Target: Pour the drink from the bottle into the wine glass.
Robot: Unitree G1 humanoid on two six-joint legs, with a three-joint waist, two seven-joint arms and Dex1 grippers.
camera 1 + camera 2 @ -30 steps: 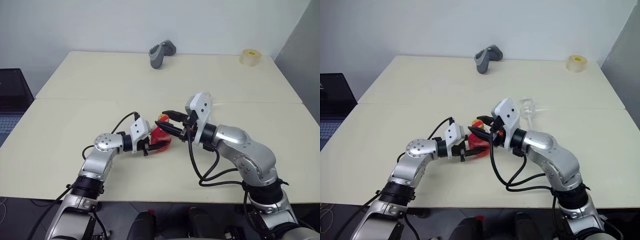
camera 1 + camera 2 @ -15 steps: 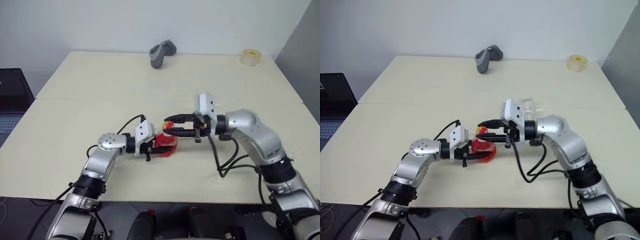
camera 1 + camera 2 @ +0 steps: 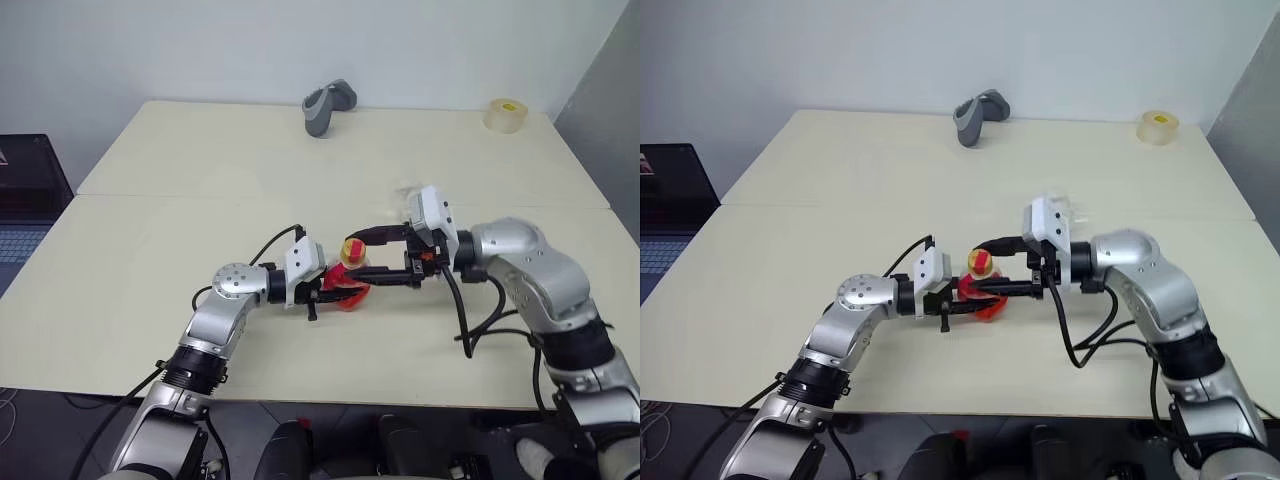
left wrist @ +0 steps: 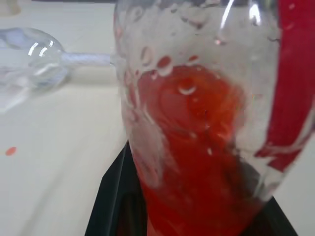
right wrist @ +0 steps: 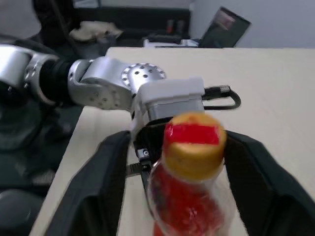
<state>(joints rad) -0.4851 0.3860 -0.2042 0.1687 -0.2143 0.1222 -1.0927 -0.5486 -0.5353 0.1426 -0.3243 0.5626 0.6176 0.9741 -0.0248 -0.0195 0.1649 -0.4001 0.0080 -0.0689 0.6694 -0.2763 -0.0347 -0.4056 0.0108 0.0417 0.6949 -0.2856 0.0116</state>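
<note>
From the head views we see the cream desk (image 3: 150,250) running wide and bare to the left and toward the far edge, where a grey object (image 3: 326,104) and a roll of tape (image 3: 503,113) sit well away from the arms. A seam crosses the desk from side to side, and a laptop (image 3: 25,200) stands off its left edge before a plain pale wall. The bottle (image 3: 348,278) stands near the middle of the desk, toward the front edge, with the left pincer (image 3: 335,292) clamped low on its body. The right pincer (image 3: 372,258) reaches in from the right with its fingers spread on either side of the cap (image 3: 982,263), not gripping it.

In the left wrist view, we see the drink (image 4: 197,162) filling the lower bottle, droplets on the clear wall above, and a red label strip (image 4: 295,73) with no writing we can read. The wine glass (image 4: 29,64) is behind the bottle, its bowl and stem level across the view.

In the right wrist view, the yellow-and-red cap sits between the two parted black fingers (image 5: 93,191), up against the right-hand one.
</note>
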